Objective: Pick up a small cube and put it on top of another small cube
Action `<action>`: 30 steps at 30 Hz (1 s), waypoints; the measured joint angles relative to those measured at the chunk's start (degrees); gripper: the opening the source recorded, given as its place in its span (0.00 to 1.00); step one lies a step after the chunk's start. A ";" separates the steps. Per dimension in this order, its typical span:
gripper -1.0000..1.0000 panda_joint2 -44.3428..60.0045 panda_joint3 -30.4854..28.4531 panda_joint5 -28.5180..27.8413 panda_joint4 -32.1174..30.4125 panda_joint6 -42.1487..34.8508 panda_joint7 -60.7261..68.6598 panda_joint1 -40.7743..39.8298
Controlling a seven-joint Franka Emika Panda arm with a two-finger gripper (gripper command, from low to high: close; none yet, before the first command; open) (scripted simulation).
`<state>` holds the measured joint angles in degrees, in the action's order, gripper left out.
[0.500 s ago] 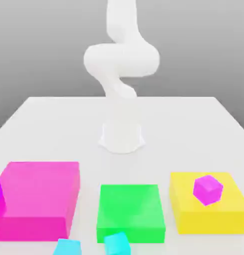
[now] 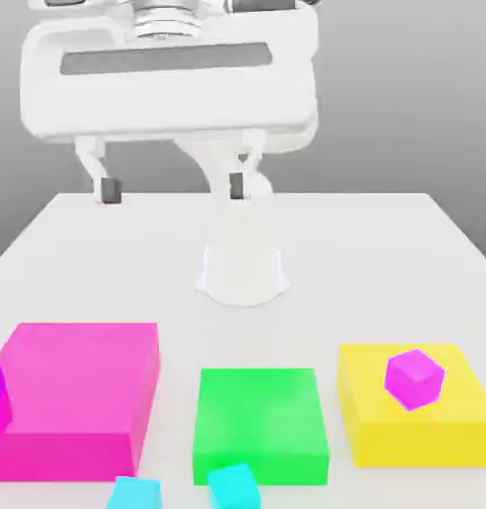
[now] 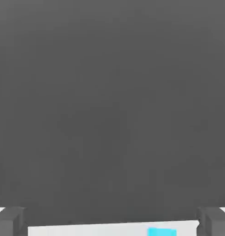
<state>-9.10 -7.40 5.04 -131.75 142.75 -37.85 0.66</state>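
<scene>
Simulated lab, plain table, robot arm

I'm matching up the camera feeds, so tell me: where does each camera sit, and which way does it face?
Exterior view: off the arm, facing its base from across the table, looking somewhat down; the arm and the open pincer show.
Hand view: on the hand, looking out past the fingertips, with both fingers at the picture's edges.
Shared: the pincer, the pale tabletop and cyan; which cyan cube the hand view catches, I can't tell.

White table — three blocks, cubes — broad blocksWhite table — blocks, two cyan cubes
</scene>
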 joint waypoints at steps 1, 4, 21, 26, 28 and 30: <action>0.50 2.08 -0.27 0.34 0.00 0.62 0.49 -0.13; 0.50 8.32 -0.93 1.26 0.01 2.48 1.88 -0.87; 0.00 38.47 0.34 4.51 1.94 16.00 6.85 -5.48; 0.00 38.39 0.32 4.46 1.93 15.90 6.82 -5.48; 0.00 35.25 -0.54 3.55 1.23 13.46 6.15 -4.81; 0.00 31.33 -1.44 2.35 0.38 10.40 5.27 -4.22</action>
<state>22.23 -8.85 7.40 -131.37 153.16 -32.58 -3.56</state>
